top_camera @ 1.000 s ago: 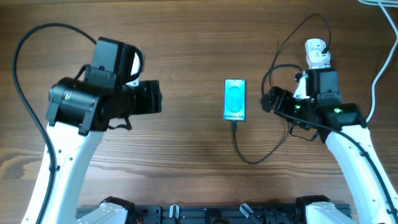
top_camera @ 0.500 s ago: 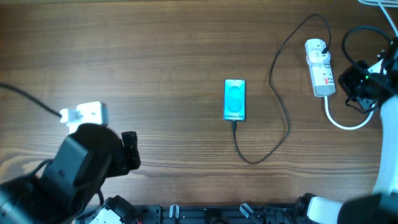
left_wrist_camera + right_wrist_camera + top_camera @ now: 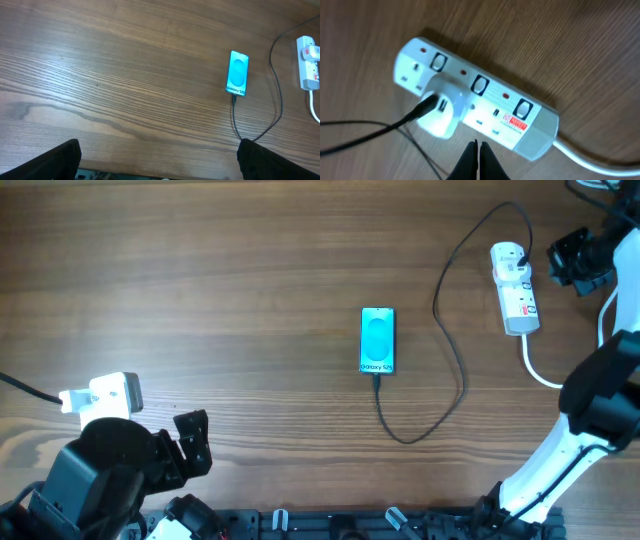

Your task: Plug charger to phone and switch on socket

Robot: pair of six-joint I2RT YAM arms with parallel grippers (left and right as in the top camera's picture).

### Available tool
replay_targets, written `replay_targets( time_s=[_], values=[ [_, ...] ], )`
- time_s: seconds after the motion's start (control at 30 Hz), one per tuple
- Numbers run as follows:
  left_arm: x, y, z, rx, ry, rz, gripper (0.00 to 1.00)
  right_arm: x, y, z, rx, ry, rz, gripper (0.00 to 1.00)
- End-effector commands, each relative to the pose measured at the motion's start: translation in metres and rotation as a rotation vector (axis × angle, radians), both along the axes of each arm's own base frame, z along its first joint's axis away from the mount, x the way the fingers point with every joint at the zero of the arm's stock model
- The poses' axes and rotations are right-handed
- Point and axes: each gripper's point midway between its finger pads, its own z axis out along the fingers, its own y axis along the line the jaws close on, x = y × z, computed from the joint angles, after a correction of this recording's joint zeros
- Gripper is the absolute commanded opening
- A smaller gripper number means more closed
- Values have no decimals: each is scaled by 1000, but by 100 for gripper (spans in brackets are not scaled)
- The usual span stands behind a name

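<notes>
The phone (image 3: 377,340) lies face up mid-table with its turquoise screen lit; it also shows in the left wrist view as the phone (image 3: 237,73). The charger cable (image 3: 462,370) runs from the phone's near end in a loop to a white plug (image 3: 442,111) seated in the socket (image 3: 514,288). The socket (image 3: 485,102) has three rocker switches. My right gripper (image 3: 478,160) is shut on nothing, just beside the socket's long side, and in the overhead view the right gripper (image 3: 568,262) sits to the socket's right. My left gripper (image 3: 160,170) stands open at the near table edge.
A thick white cable (image 3: 541,372) trails from the socket's near end toward the right arm. The left arm (image 3: 110,475) fills the near-left corner. A black rail (image 3: 330,525) runs along the table's front edge.
The left arm has pulled back from the table's middle-left to the near-left corner, and its jaws have opened wide. The right arm swung away to the socket's far right and its jaws shut.
</notes>
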Motion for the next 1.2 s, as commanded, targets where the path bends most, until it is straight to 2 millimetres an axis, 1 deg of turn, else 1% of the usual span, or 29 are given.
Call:
replay_targets(
  time_s=[0.0, 0.1, 0.2, 0.23, 0.43, 0.53, 0.67, 0.77, 0.83, 0.87, 0.9, 0.93, 0.97, 1.0, 1.07, 1.13, 1.17],
  values=[
    [0, -2, -1, -16, 10, 6, 100, 5, -5, -25, 14, 42, -33, 5],
    [0, -2, -1, -16, 10, 5, 100, 7, -3, -48, 38, 71, -46, 5],
    [-1, -4, -2, -23, 16, 0, 100, 17, -2, -51, 58, 38, -62, 5],
    [-1, -4, -2, -23, 15, 0, 100, 26, 4, -51, 93, 4, -54, 5],
    [-1, -4, -2, -23, 16, -1, 100, 35, 16, -67, 94, 10, -46, 5],
    [-2, -5, -2, -28, 20, -5, 100, 34, 12, -81, 66, 41, -71, 5],
    [-2, -6, -2, -31, 22, -7, 100, 33, 14, -103, 74, 71, -64, 4],
    [-2, -6, -2, -33, 23, -10, 100, 33, 17, -106, 61, 69, -6, 5],
    [-2, -6, -2, -34, 23, -9, 100, 29, 17, -102, 54, 81, 41, 5],
    [-2, -6, -2, -33, 23, -10, 100, 28, 16, -97, 49, 77, 57, 5],
    [-2, -6, -2, -33, 23, -10, 100, 28, 15, -88, 41, 63, 71, 4],
    [-2, -6, -2, -33, 23, -10, 100, 30, 15, -74, 25, 36, 94, 5],
    [-2, -6, -2, -33, 23, -9, 100, 33, 14, -56, 4, -1, 119, 5],
    [-2, -6, -2, -33, 23, -9, 100, 35, 13, -35, -23, -45, 152, 5],
    [-2, -6, -2, -32, 23, -10, 100, 37, 15, 16, -89, -141, 227, 5],
    [-2, -6, -2, -32, 23, -10, 100, 29, 21, 72, -141, -236, 274, 5],
    [-2, -6, -2, -32, 23, -9, 100, 24, 31, 103, -152, -300, 323, 5]
  ],
)
